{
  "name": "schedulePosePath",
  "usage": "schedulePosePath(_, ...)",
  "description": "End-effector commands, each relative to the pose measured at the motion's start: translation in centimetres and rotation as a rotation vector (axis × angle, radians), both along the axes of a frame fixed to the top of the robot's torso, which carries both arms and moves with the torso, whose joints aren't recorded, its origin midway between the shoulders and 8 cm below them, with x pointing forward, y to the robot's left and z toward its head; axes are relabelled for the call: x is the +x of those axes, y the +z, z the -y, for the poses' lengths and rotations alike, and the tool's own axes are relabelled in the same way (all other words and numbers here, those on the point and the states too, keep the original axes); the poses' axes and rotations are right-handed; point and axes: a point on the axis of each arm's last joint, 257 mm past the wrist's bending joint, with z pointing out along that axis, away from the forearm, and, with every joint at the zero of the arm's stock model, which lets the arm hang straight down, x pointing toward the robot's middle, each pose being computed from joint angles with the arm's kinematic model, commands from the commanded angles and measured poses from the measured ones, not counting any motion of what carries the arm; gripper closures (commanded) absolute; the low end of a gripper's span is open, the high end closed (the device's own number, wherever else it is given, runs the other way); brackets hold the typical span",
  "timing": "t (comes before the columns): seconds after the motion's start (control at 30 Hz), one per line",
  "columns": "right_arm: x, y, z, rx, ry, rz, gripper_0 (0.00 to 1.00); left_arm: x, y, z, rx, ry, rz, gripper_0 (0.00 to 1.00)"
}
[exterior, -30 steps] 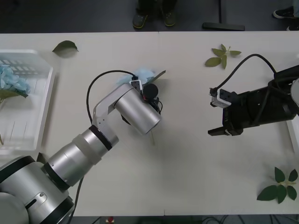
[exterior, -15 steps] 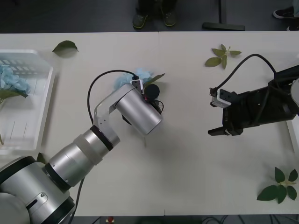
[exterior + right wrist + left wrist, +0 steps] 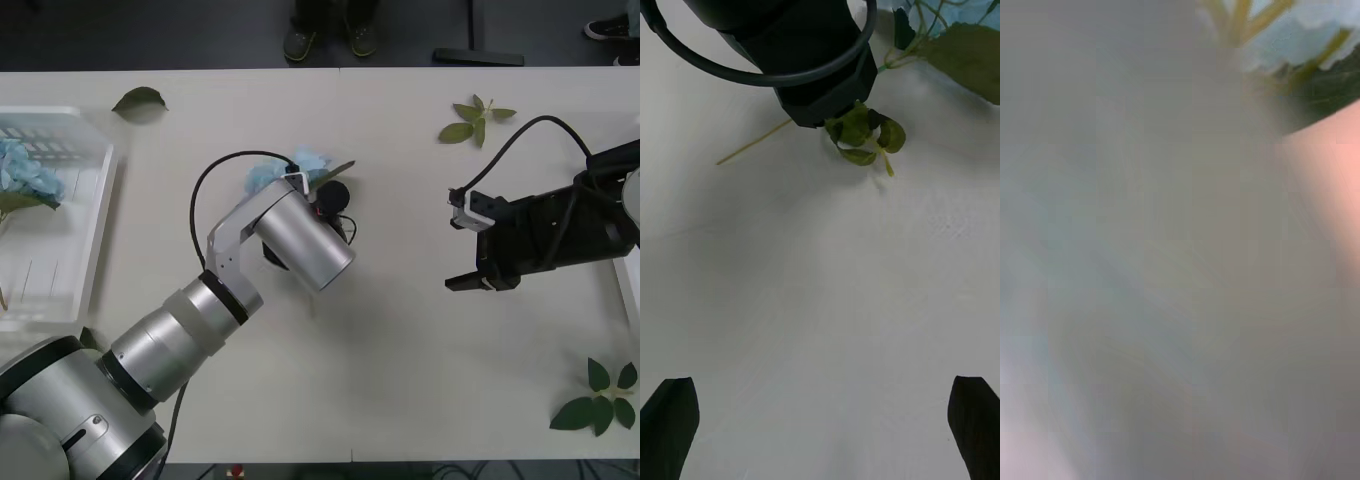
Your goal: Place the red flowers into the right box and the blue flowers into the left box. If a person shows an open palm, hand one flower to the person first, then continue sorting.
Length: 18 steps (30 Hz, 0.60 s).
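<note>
The left end effector [image 3: 318, 205] sits on a blue hydrangea [image 3: 290, 166] mid-worktop [image 3: 400, 330]; its grip cannot be told. The right end effector [image 3: 462, 252] hovers well apart, open, empty.

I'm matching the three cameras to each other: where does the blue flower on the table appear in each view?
Front view: the blue flower lies mid-table, its head just beyond the left arm's wrist.
Right wrist view: a sliver of pale blue petals and one large leaf at a corner, beside the left arm's dark gripper housing.
Left wrist view: close up, pale petals and stems, blurred.
Shared landmark: the flower's large leaf.
</note>
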Motion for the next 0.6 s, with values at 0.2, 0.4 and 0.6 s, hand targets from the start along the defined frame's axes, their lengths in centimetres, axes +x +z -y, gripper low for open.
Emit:
schedulePosePath(0.2,0.4,1.3,-0.3,-0.009,0.019,0.044,0.03,-0.3,7.6,-3.2,0.047,0.059,0.066,1.0)
schedulePosePath(0.4,0.4,1.3,-0.3,-0.009,0.019,0.044,0.03,-2.3,12.6,-11.1,0.213,0.071,0.099,1.0)
schedulePosePath(0.6,0.4,1.3,-0.3,-0.009,0.019,0.044,0.03,-4.6,16.4,-20.4,0.394,0.082,0.123,1.0)
